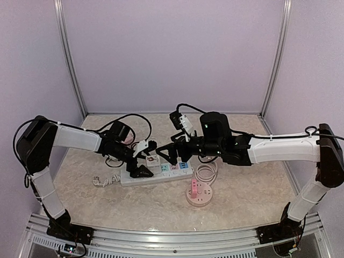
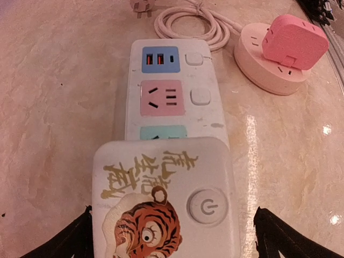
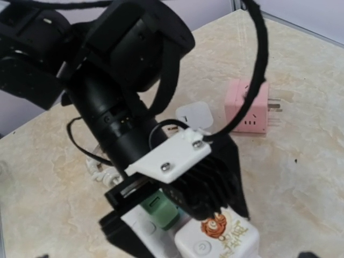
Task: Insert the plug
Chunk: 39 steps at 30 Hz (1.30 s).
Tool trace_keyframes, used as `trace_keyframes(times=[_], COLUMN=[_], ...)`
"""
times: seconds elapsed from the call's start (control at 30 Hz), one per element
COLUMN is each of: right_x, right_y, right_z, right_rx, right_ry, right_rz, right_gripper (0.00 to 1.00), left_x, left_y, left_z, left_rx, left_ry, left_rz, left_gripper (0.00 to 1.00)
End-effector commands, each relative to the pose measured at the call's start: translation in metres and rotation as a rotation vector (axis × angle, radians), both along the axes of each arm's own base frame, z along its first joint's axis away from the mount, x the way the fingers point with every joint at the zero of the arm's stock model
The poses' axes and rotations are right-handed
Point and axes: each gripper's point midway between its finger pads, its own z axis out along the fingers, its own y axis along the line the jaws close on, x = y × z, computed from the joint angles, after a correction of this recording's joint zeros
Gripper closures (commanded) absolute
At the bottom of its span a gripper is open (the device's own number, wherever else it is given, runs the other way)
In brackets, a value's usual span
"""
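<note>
A white plug adapter with a tiger picture [image 2: 164, 199] sits on the middle of the white power strip [image 2: 172, 91], beside its green socket. My left gripper [image 2: 172, 234] straddles the adapter, one black finger on each side. The left finger is at its edge and a small gap shows at the right finger [image 2: 274, 236], so the jaws stand open. The right wrist view shows the left gripper from above the tiger adapter [image 3: 226, 236]. My right gripper [image 1: 169, 153] hovers open and empty just right of the left gripper [image 1: 141, 165], above the strip [image 1: 161, 173].
A pink round socket [image 2: 269, 67] carrying a pink cube adapter [image 2: 294, 40] lies right of the strip, with a coiled white cable [image 2: 188, 24] and its plug [image 2: 141, 5] beyond. A pink adapter [image 3: 247, 105] lies on the table behind. A green plug [image 3: 161, 209] sits in the strip.
</note>
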Motion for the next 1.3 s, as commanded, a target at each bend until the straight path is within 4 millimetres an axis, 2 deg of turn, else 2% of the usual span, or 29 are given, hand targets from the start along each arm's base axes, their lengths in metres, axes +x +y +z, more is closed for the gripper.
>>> trace_keyframes(times=[0.0, 0.1, 0.2, 0.3, 0.33, 0.4, 0.5, 0.6, 0.63, 0.67, 0.73, 0.77, 0.87, 0.93, 1.03, 1.17, 1.27], right_x=[0.002, 0.001, 0.001, 0.0, 0.0, 0.0, 0.004, 0.005, 0.005, 0.004, 0.004, 0.004, 0.004, 0.003, 0.002, 0.002, 0.002], right_y=[-0.004, -0.006, -0.01, -0.016, -0.018, -0.022, -0.027, -0.029, -0.029, -0.029, -0.031, -0.032, -0.036, -0.038, -0.04, -0.042, -0.042], right_z=[0.013, 0.015, 0.02, 0.026, 0.029, 0.032, 0.032, 0.03, 0.03, 0.029, 0.027, 0.027, 0.025, 0.023, 0.022, 0.02, 0.02], right_rx=[0.022, 0.024, 0.028, 0.032, 0.035, 0.035, 0.019, 0.007, 0.007, 0.006, 0.002, 0.001, -0.007, -0.006, -0.01, -0.014, -0.018], right_ry=[-0.003, -0.005, -0.012, -0.025, -0.03, -0.036, -0.036, -0.031, -0.029, -0.027, -0.023, -0.023, -0.026, -0.025, -0.026, -0.026, -0.032], right_rz=[-0.009, -0.014, -0.023, -0.037, -0.044, -0.059, -0.094, -0.104, -0.104, -0.104, -0.106, -0.111, -0.122, -0.124, -0.13, -0.131, -0.132], right_gripper=[0.01, 0.01, 0.01, 0.01, 0.01, 0.01, 0.01, 0.01, 0.01, 0.01, 0.01, 0.01, 0.01, 0.01, 0.01, 0.01, 0.01], left_x=[-0.005, 0.003, 0.0, 0.0, 0.007, 0.035, 0.088, 0.127, 0.139, 0.148, 0.157, 0.159, 0.155, 0.151, 0.148, 0.156, 0.166], left_y=[0.007, 0.002, 0.004, 0.015, 0.02, 0.036, 0.072, 0.112, 0.125, 0.138, 0.16, 0.164, 0.167, 0.16, 0.152, 0.151, 0.152], left_z=[0.02, 0.064, 0.089, 0.113, 0.124, 0.148, 0.161, 0.153, 0.138, 0.135, 0.111, 0.086, 0.042, 0.029, 0.024, 0.017, 0.002], left_rx=[0.052, 0.022, 0.048, 0.064, 0.054, 0.028, 0.039, 0.161, 0.236, 0.305, 0.448, 0.503, 0.585, 0.573, 0.54, 0.545, 0.585], left_ry=[0.031, -0.02, -0.026, -0.015, -0.017, -0.022, -0.067, -0.081, -0.054, -0.057, -0.003, 0.052, 0.131, 0.143, 0.146, 0.139, 0.133], left_rz=[0.029, 0.043, 0.024, 0.03, 0.063, 0.204, 0.462, 0.612, 0.639, 0.663, 0.652, 0.616, 0.527, 0.465, 0.419, 0.426, 0.451], left_gripper=[0.01, 0.01, 0.01, 0.01, 0.01, 0.01, 0.01, 0.01, 0.01, 0.01, 0.01, 0.01, 0.01, 0.01, 0.01, 0.01, 0.02])
